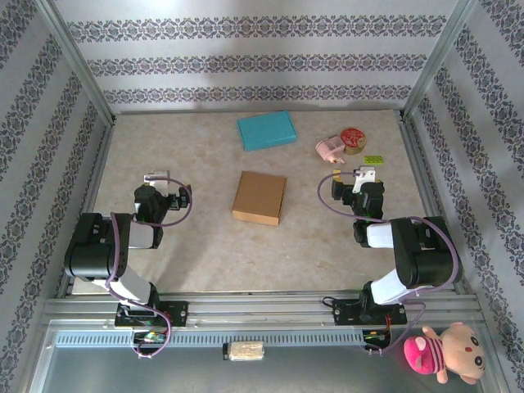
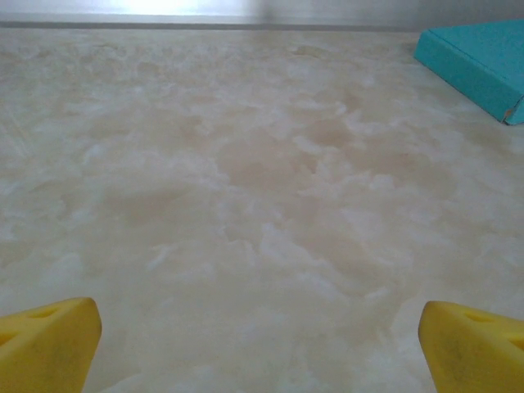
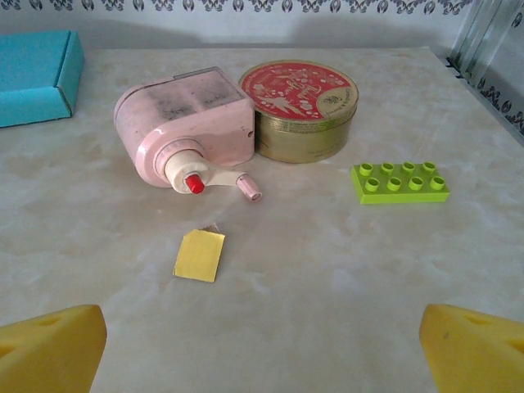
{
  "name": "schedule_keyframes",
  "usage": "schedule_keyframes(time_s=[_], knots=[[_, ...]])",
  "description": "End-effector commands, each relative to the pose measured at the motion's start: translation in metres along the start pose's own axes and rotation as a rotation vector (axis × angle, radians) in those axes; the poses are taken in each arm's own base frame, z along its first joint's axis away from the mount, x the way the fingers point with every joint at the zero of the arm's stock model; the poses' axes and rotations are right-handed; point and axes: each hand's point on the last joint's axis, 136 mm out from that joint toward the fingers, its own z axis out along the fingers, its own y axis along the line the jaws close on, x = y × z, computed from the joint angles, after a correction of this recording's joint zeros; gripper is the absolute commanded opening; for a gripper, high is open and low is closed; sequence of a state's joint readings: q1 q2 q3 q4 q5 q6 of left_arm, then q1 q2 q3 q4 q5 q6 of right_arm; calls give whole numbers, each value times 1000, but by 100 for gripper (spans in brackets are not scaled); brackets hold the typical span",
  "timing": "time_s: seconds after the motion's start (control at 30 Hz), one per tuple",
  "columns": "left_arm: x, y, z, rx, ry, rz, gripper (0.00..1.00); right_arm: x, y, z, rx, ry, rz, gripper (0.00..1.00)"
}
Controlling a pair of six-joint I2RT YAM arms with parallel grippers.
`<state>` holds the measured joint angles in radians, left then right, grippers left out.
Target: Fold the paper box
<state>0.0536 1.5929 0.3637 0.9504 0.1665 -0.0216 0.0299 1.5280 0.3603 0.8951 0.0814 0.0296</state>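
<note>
A brown cardboard box lies closed and flat in the middle of the table, between the two arms and apart from both. My left gripper rests low over bare table left of the box; in the left wrist view its yellow fingertips stand far apart, so the left gripper is open and holds nothing. My right gripper sits to the right of the box. In the right wrist view the right gripper is open too, its yellow pads wide apart over bare table.
A teal box lies at the back centre. Ahead of the right gripper are a pink sharpener, a round tin, a green brick and a small yellow scrap. A pink plush toy sits off the table, front right.
</note>
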Motion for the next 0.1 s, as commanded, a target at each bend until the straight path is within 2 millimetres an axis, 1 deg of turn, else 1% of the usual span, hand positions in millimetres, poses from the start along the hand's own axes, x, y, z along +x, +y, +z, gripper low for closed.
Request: schedule_keyframes(time_s=[0.0,0.07], knots=[[-10,-6,3,32,-25,24,99,-19,-1,1,4,-60,12,98],[-9,-6,3,32,-23,25,99,-19,-1,0,4,-63,10,98]])
